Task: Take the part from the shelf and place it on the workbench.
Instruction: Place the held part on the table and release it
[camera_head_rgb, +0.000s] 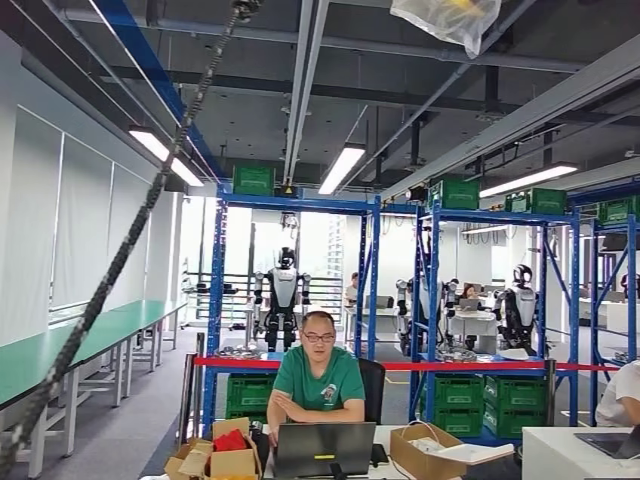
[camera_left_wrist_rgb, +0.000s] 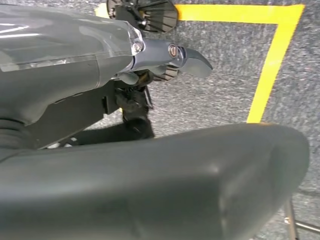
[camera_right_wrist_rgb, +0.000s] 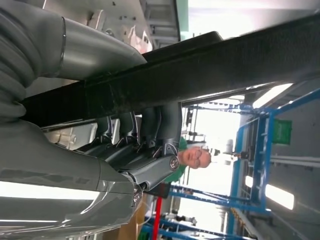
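Right now R hand (camera_right_wrist_rgb: 143, 145) fingers (camera_right_wrist_rgb: 166, 125) wrapped round black part (camera_right_wrist_rgb: 211, 70).

Visible here: at least 2 seated people (camera_head_rgb: 318, 375), at least 2 open laptops (camera_head_rgb: 324, 449), 2 cardboard boxes (camera_head_rgb: 217, 452), 3 standing humanoid robots (camera_head_rgb: 282, 295).

You are seeing long white ceiling strip lights (camera_head_rgb: 343, 167) glowing, tall daylit windows (camera_head_rgb: 317, 245) blowing out (right wrist view too), and near surfaces blurring.
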